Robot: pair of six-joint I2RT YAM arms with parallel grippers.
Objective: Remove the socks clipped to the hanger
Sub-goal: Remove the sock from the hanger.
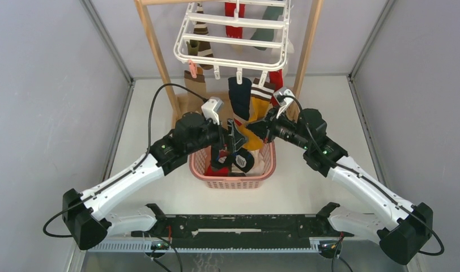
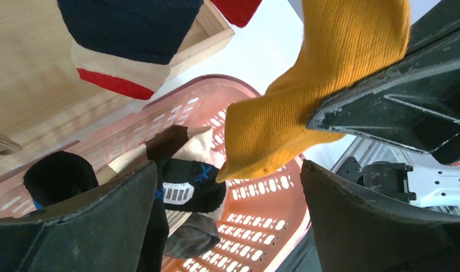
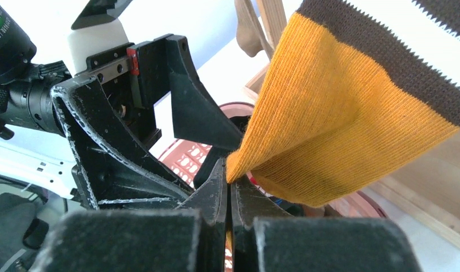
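Bright, diffuse light throughout; a faint soft shadow rims the pink basket (image 1: 230, 182). Wrist views show the orange sock (image 3: 341, 124) crisply, blur the nearest foreground, and overexpose the white table (image 2: 262, 51).

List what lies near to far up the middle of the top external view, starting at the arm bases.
In order: black base rail → pink basket → navy sock hanging → white hanger.

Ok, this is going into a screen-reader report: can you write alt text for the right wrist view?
The right gripper is shut on a fold of an orange sock with brown and white bands, which hangs in from the upper right. Behind it the left gripper stands open above a pink basket, with a wooden rack at the right.
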